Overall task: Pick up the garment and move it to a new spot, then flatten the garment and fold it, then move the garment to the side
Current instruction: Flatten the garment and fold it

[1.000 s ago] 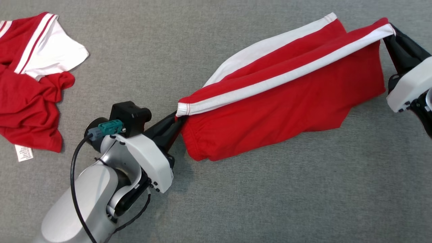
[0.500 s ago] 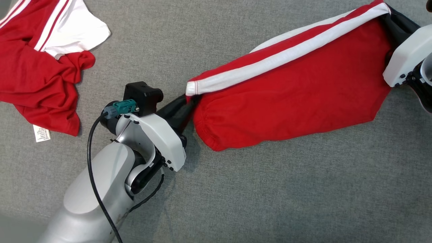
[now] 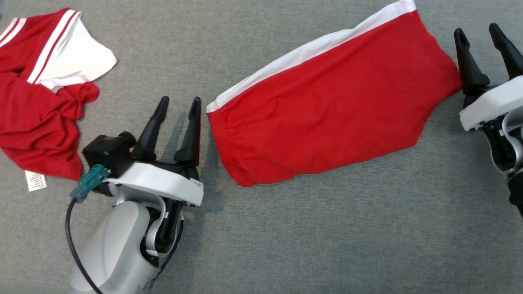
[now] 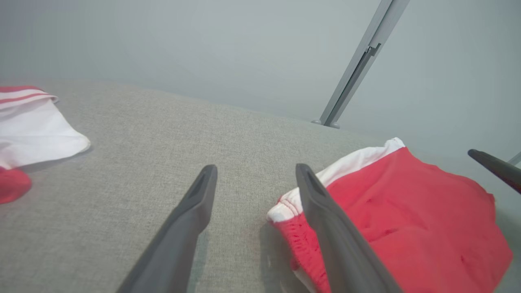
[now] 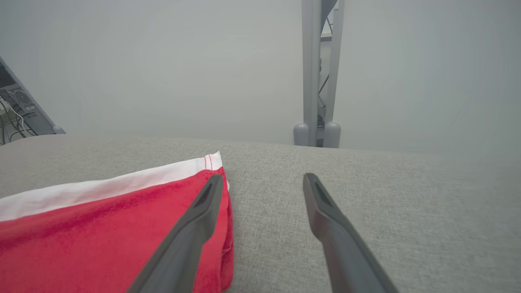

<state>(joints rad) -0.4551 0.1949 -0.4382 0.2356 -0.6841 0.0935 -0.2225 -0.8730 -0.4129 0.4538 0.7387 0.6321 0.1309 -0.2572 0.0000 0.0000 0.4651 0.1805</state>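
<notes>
Nearest the robot, the left pincer [image 3: 180, 99] stood over the grey desk [image 3: 327, 228] with its two fingers spread wide and nothing between them. It was just beside the waistband end of the red shorts [image 3: 327, 110], with a strip of bare desk showing in between.

The shorts lay flat across the middle of the desk, slanting away toward the robot's right. The elastic waistband was at the near-left end and a white stripe ran along the far edge. They looked doubled over, one leg on the other, though I could not be sure from where I stood.

At the hem end the right pincer [image 3: 475, 28] was also open and empty. Its inner finger was so close to the cloth that I could not tell whether it touched.

Farther off on the left a crumpled red and white shirt [image 3: 36, 110] lay well apart, with a label [image 3: 34, 181] poking out beside it.

I judged the folding step to be in hand, with the shorts let down and smoothed. The next move would call for a fresh grip on the cloth. That could mean pinching the waistband corners to bring them over to the hem, or catching one edge low and sliding the bundle aside without dragging the layers open.
</notes>
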